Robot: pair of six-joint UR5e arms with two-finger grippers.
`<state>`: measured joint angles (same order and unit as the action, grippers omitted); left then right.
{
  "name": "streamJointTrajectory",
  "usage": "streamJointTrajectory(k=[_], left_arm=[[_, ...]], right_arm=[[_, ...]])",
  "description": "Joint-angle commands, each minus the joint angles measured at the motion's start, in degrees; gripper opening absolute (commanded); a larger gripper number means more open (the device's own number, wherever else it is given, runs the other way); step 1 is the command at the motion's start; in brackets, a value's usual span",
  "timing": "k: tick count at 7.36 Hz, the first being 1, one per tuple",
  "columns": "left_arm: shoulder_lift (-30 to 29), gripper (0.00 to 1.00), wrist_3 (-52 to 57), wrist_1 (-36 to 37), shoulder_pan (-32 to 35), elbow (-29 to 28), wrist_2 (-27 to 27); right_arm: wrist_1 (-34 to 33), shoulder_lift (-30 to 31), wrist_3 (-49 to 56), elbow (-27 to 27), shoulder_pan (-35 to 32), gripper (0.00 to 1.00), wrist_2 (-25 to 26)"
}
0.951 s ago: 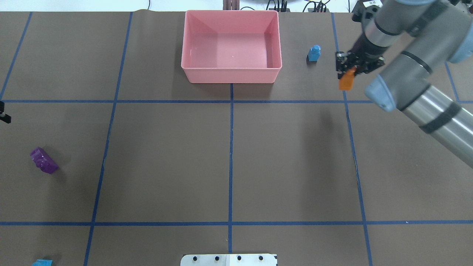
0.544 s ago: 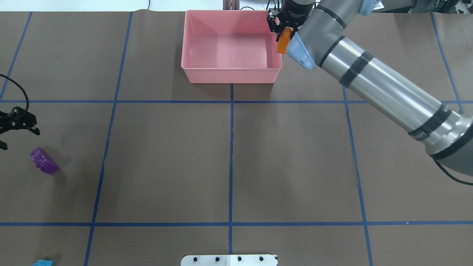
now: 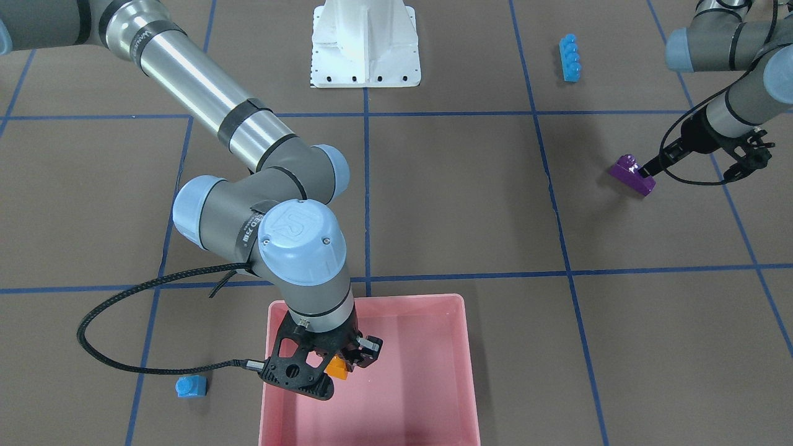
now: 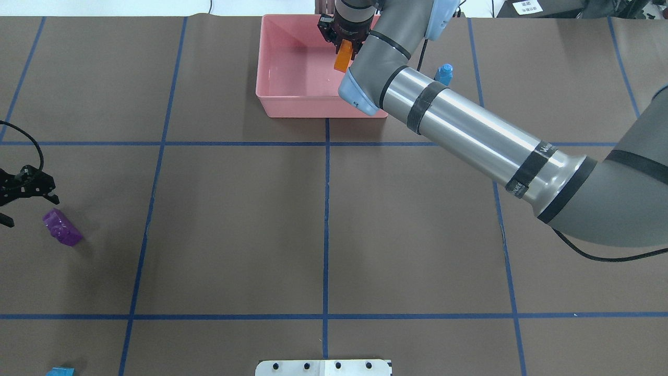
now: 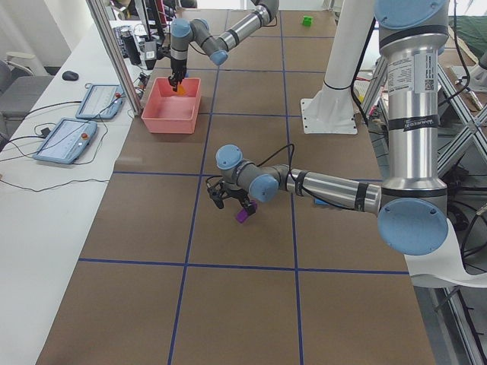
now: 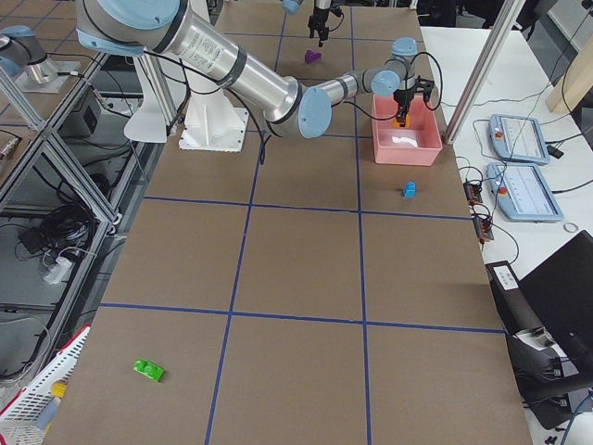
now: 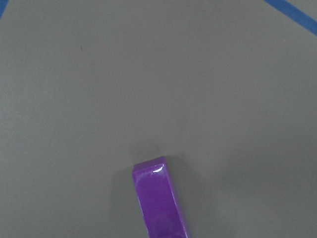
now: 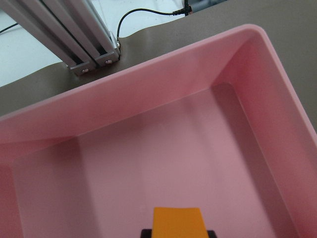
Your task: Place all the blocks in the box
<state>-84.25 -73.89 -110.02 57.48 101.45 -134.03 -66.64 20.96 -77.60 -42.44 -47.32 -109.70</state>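
Swinging in from two o'clock, your right gripper is clamping the orange brick above the box, release-ready; left gripper, spread, is nearing the purple brick.

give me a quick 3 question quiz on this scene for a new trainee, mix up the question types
1. True or false: the orange block lies loose on the floor of the box.
2. The left end effector is: A) open, close to the purple block; B) shut on the purple block; C) over the box.
3. Fill in: the small light-blue block stands ____ the box.

Key
1. False: the right end effector holds it over the box.
2. A
3. outside (beside it)
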Motion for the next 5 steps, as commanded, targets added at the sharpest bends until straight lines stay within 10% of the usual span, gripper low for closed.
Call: streamJointTrajectory(k=[1, 5], left_arm=[[0.06, 1.0, -5.71, -0.9, -3.4, -0.03, 3.48], [0.32, 0.97, -6.97, -8.36, -5.71, -5.81, 5.09]], right_arm=[[0.46, -0.22, -0.1, 0.52, 0.3, 1.0, 0.72], [0.29, 0.57, 0.51, -2.37, -1.8, 1.0, -0.07]])
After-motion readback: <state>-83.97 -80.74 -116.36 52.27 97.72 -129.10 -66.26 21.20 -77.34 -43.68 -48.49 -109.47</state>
